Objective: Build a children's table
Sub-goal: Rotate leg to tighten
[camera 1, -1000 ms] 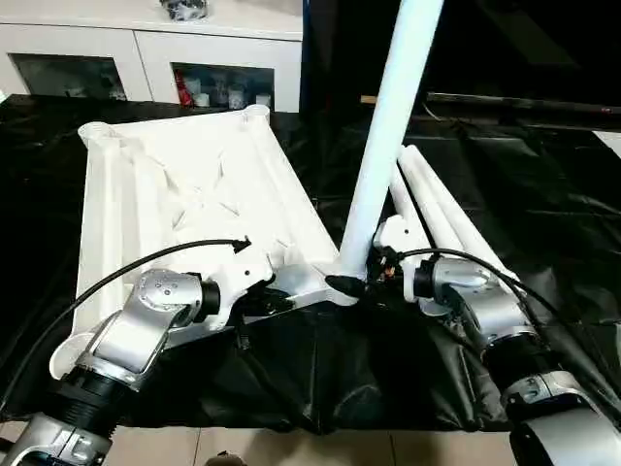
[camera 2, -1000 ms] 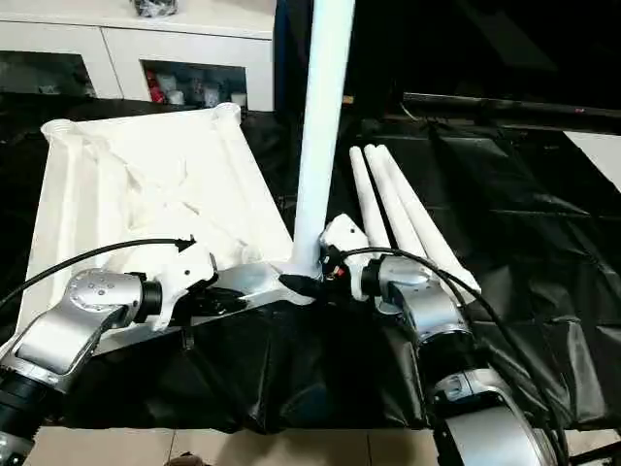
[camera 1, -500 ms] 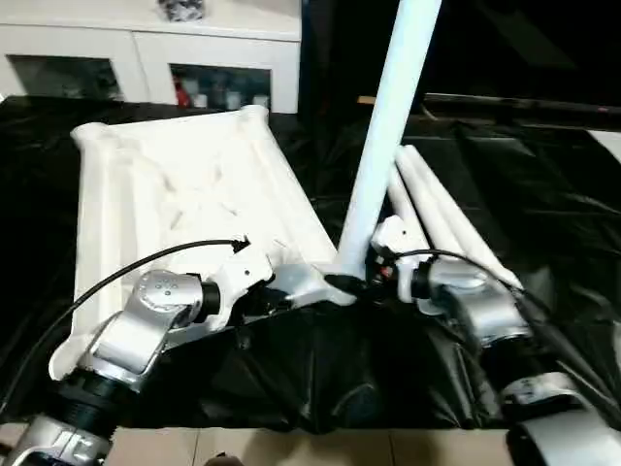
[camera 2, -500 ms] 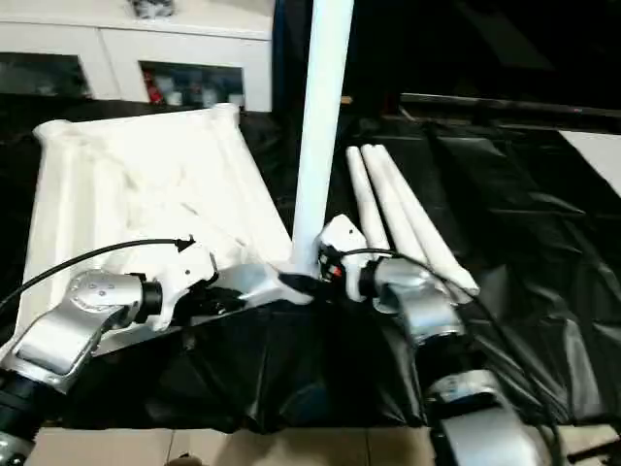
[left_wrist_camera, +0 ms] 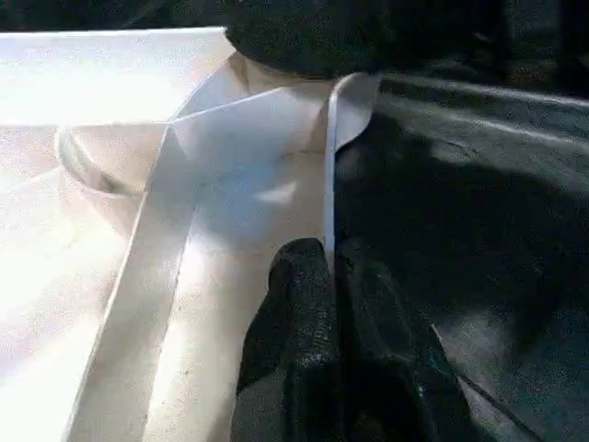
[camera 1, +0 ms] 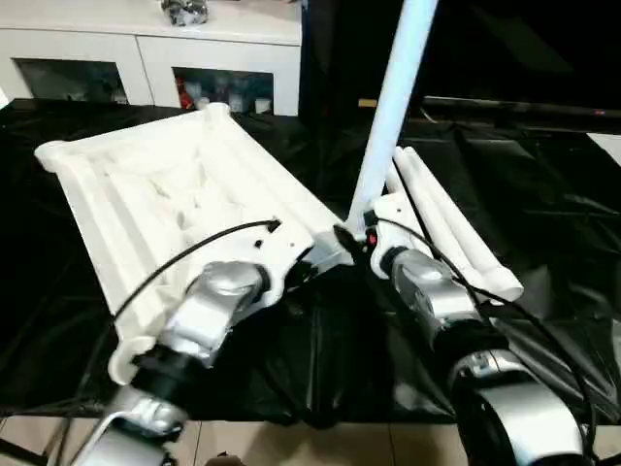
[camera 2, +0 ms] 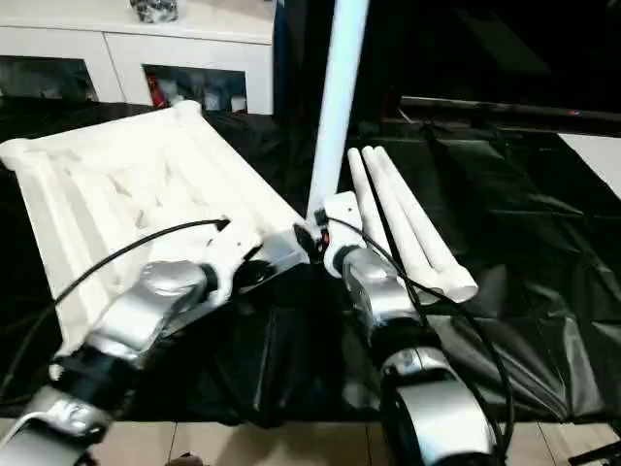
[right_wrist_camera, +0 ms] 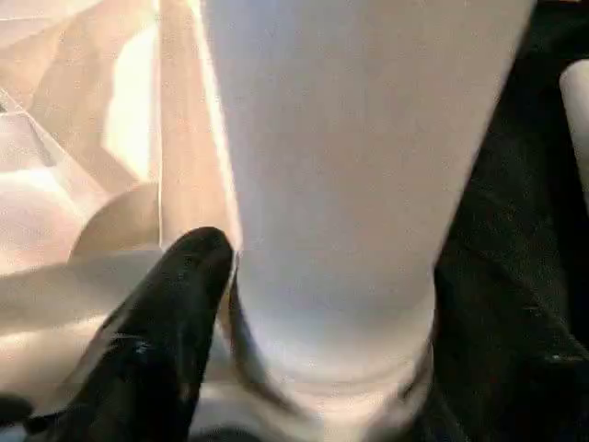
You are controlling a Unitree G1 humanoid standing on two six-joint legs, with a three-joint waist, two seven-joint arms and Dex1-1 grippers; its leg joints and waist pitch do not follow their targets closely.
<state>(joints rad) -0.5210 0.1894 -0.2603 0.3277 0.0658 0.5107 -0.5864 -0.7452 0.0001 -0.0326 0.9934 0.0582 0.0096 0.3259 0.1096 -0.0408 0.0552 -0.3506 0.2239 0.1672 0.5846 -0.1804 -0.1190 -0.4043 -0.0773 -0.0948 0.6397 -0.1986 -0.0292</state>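
Observation:
The white tabletop [camera 1: 165, 184] lies upside down on the left, ribbed underside up, turned at an angle. One white tube leg [camera 1: 390, 107] stands upright in its near right corner socket [right_wrist_camera: 331, 387]. My left gripper [camera 1: 312, 264] is shut on the tabletop's thin rim [left_wrist_camera: 248, 157] just beside that corner; in the left wrist view its black fingers [left_wrist_camera: 304, 313] pinch the edge. My right gripper [camera 1: 351, 238] is shut on the base of the upright leg [right_wrist_camera: 340, 166], with one black finger [right_wrist_camera: 175, 304] against its side. Three loose legs [camera 1: 446, 233] lie side by side to the right.
A black sheet [camera 1: 543, 175] covers the work surface and hangs over its front edge above the floor [camera 1: 291, 442]. A white glass-door cabinet [camera 1: 146, 49] stands behind the tabletop. A dark ledge [camera 1: 524, 105] runs along the back right.
The tabletop has swung, its far end going left and its near right corner moving away from me. Both arms have reached forward with it, and the upright leg went along.

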